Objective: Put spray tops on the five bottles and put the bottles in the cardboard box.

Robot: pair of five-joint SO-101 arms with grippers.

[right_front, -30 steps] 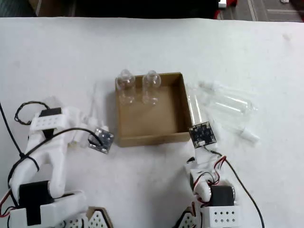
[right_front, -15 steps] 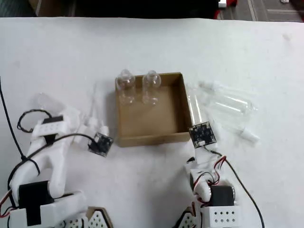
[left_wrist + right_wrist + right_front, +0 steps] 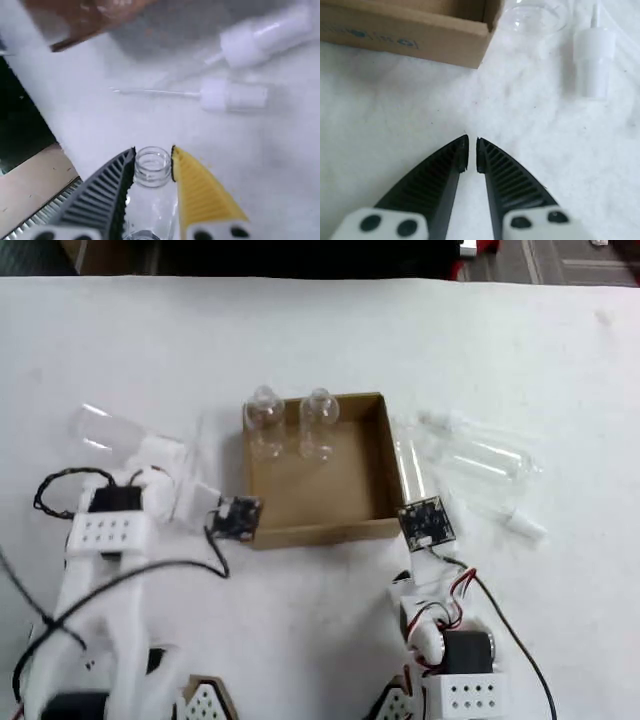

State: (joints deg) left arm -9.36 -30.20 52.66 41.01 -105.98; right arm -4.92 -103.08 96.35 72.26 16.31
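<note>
My left gripper (image 3: 152,156) is clamped on the neck of a clear bottle (image 3: 151,172), its open mouth pointing right, left of the cardboard box (image 3: 315,530). Two spray tops (image 3: 232,96) lie on the table (image 3: 330,330) just to the right of it. My right gripper (image 3: 471,150) hangs nearly closed on nothing, near the box's front right corner. Against the box's far wall stand two bottles (image 3: 265,420). To the right of the box lie more bottles (image 3: 480,458) and a spray top (image 3: 525,523). The white table runs broad from the box to its far edge. The blue print on the box wall is too blurred to read.
</note>
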